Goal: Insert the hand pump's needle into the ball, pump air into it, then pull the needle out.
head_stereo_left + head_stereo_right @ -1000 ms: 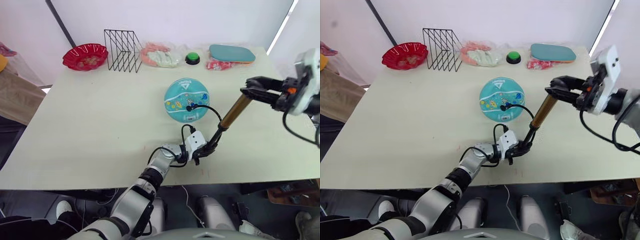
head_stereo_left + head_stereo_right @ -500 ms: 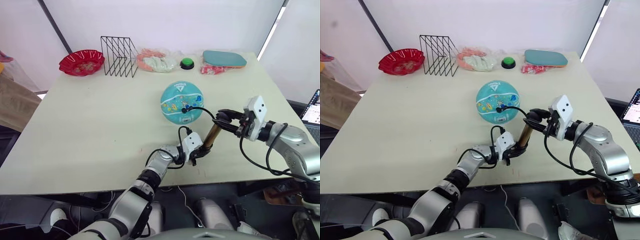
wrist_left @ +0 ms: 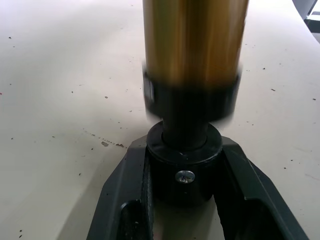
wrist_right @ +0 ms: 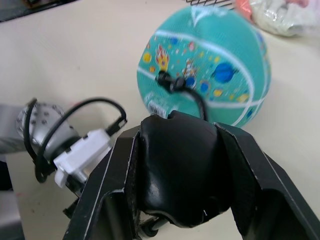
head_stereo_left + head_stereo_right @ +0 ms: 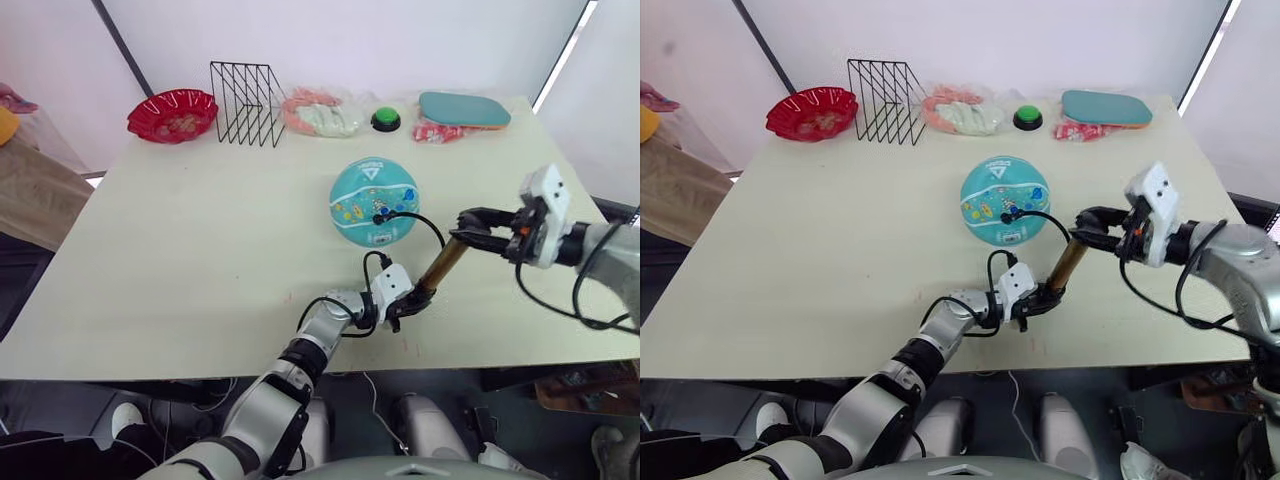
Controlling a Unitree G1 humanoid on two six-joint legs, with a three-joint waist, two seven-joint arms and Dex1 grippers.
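The teal-blue ball (image 5: 374, 201) rests on the table's middle. The needle's black fitting (image 5: 380, 217) sits in the ball's near side, and the thin black hose (image 5: 425, 222) loops from it to the pump. The bronze-gold hand pump (image 5: 441, 266) leans from lower left up to the right. My left gripper (image 5: 407, 304) is shut on the pump's black bottom cap (image 3: 184, 162), close to the table. My right gripper (image 5: 480, 224) is shut on the black T-handle (image 4: 180, 167) at the pump's top, right of the ball.
Along the far edge of the table (image 5: 180, 250) stand a red bowl (image 5: 171, 112), a black wire rack (image 5: 246, 102), a bag of cloth (image 5: 318, 112), a green button (image 5: 385, 119) and a teal paddle (image 5: 463, 107). A person's hand (image 5: 15, 103) shows at far left.
The handle went down toward the pump body with my right gripper, and has since risen part of the way back. My left gripper stays on the bottom cap. The camera shifted.
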